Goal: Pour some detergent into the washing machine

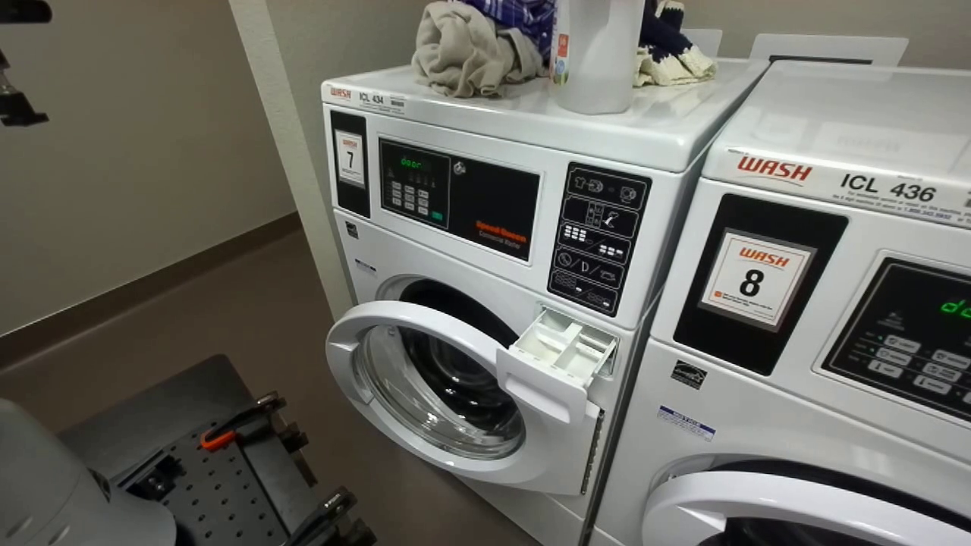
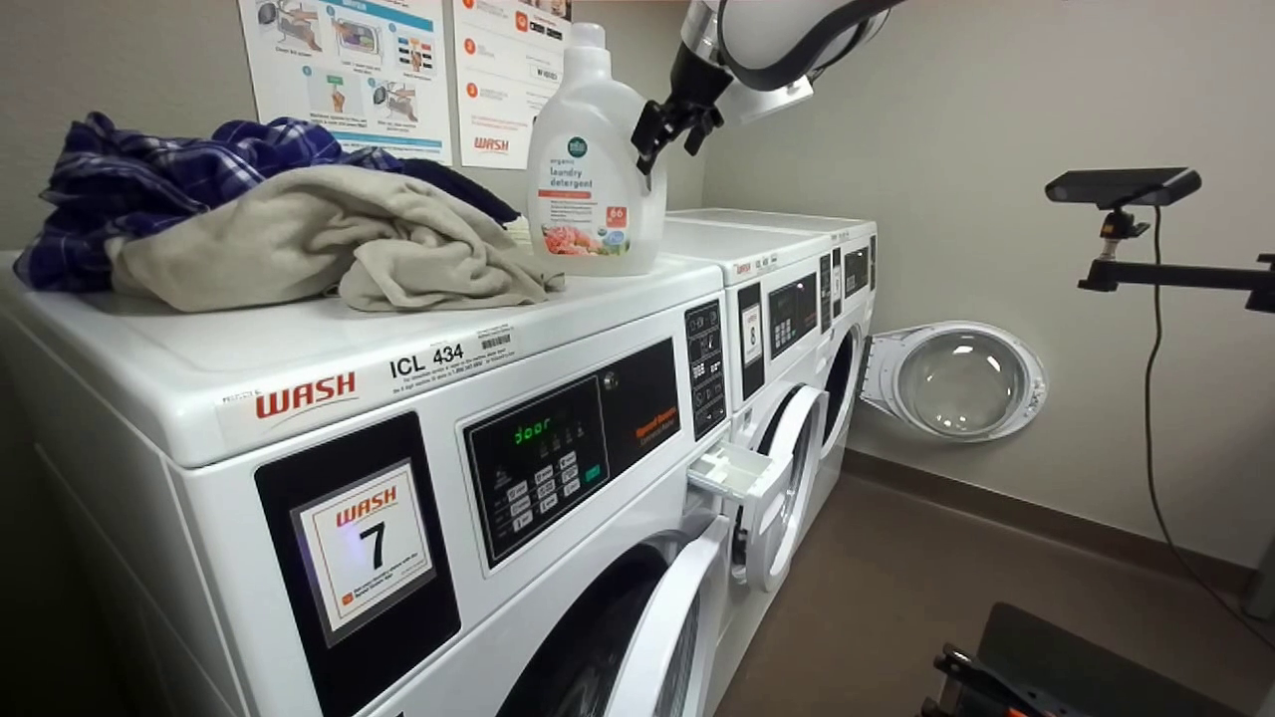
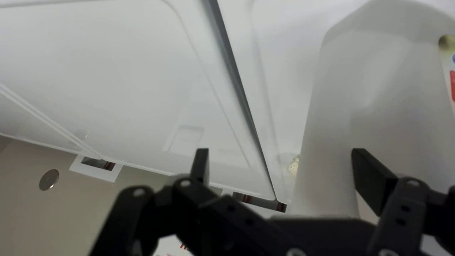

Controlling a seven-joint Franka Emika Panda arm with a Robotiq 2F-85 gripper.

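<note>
The detergent, a large white bottle (image 1: 599, 57), stands upright on top of the washing machine (image 1: 447, 250) marked 7. Its flowered label faces an exterior view (image 2: 588, 189). The machine's detergent drawer (image 1: 580, 330) is pulled out, and its round door (image 1: 345, 364) stands open. My gripper (image 2: 669, 149) is open and empty at the bottle's upper side. In the wrist view my gripper (image 3: 280, 153) has its fingers spread wide, with part of the bottle (image 3: 327, 142) showing between and behind them. I cannot tell whether a finger touches the bottle.
A beige cloth (image 2: 289, 234) and a blue plaid cloth (image 2: 199, 179) lie beside the bottle. The washer marked 8 (image 1: 683, 341) stands close alongside, its door (image 1: 758, 489) open. A camera on a stand (image 2: 1126, 186) is across the floor. My base platform (image 1: 220, 485) is in front.
</note>
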